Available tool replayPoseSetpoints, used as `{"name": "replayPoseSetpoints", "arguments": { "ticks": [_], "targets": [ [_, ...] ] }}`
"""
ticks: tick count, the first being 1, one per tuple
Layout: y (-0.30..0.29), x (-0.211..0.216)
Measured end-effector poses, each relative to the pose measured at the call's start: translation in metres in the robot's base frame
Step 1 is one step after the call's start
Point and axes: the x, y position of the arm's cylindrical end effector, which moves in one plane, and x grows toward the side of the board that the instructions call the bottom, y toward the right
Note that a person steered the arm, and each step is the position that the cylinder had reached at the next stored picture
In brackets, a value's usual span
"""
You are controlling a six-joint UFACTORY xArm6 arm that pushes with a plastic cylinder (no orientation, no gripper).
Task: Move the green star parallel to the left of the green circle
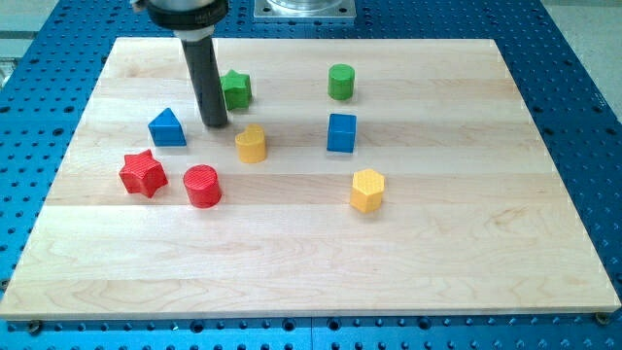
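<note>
The green star (236, 88) lies on the wooden board (466, 243) in the upper left part of the view. The green circle (341, 82), a short cylinder, stands to its right at about the same height in the view, well apart from it. My tip (215, 124) rests on the board just below and to the left of the green star, close to it. The rod rises from the tip to the view's top and hides a bit of the star's left edge.
A blue block with a pointed top (167, 127) lies left of the tip. A red star (143, 173) and a red cylinder (202, 186) lie lower left. A yellow block (251, 144), a blue cube (341, 132) and a yellow hexagon (367, 190) lie in the middle.
</note>
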Motion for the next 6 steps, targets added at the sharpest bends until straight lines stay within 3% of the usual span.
{"name": "replayPoseSetpoints", "arguments": {
  "ticks": [2, 6],
  "targets": [
    [-0.027, -0.009],
    [0.017, -0.041]
  ]
}}
